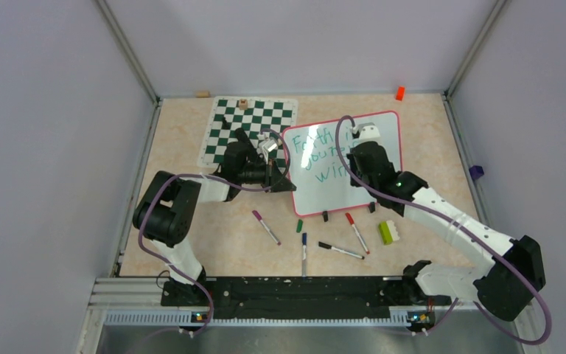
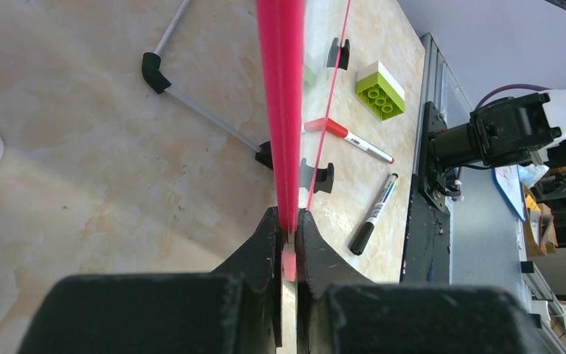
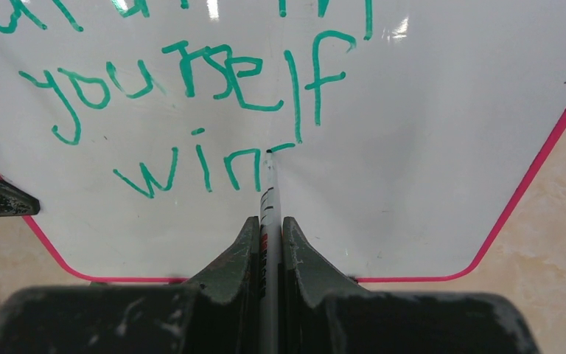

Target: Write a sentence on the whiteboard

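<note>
**Position.** The whiteboard is propped at a tilt on the far right-of-centre part of the table. Its face is turned toward the arms and its left edge is just beside the near right corner of the chess mat. Two small black feet are seen under its lower edge.

**Writing.** The sentence is in teal-green ink. The middle line reads "yourself" and the last line reads "win". The last line is judged unfinished.

**Grippers.** The left gripper is closed on the board's pink frame at the left edge, with the frame pinched between both fingers. The right gripper is clamped on a marker, whose tip is touching the board at the end of the "n".

**Handling.** The board is judged light, stiff and slick-faced. On such small feet it could slide or tip under pen pressure, so bracing is warranted. Hold is best taken on the frame edge, as now, and never on the glossy face, where fresh ink would smear. The marker barrel is thin and smooth, so a firm pinch close to the tip is advised to stop it twisting.

**Other items.** Loose markers and a green brick are noted between the board and the near edge, apart from it.
</note>
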`<state>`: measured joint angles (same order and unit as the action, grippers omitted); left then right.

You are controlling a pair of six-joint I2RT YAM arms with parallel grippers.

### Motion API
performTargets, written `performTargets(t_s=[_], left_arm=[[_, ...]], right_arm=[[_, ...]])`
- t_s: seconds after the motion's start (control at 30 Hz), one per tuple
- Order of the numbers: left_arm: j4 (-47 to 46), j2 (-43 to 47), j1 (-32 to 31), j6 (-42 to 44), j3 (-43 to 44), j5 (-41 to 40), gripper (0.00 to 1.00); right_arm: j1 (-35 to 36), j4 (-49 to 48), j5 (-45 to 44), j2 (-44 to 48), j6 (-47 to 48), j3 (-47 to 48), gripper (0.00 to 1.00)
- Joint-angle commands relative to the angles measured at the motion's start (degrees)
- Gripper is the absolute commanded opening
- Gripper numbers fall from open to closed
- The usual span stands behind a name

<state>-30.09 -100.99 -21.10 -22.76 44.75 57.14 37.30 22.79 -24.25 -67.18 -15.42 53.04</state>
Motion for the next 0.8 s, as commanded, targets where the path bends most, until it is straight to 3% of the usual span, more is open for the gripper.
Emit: performTargets(t_s=[0.0, 0.23, 0.43, 0.77], left_arm=[[-0.3, 1.9, -0.2, 1.1, -0.7, -0.4, 0.00], [-0.3, 1.9, -0.2, 1.1, -0.6, -0.4, 0.00], [-0.3, 1.8, -0.2, 1.1, -0.7, -0.4, 0.00], [-0.2, 1.8, -0.2, 1.2, -0.5, -0.6, 0.00]], right_arm=[[-0.6, 0.9, 3.5, -1.6, 0.3, 1.6, 0.00], [-0.6, 3.0, 3.0, -0.4, 0.0, 0.5, 0.00], [-0.7, 4.9, -3.6, -1.1, -1.8, 1.0, 0.00], [-0.8, 7.3, -1.4, -1.3, -1.9, 1.1, 0.00]])
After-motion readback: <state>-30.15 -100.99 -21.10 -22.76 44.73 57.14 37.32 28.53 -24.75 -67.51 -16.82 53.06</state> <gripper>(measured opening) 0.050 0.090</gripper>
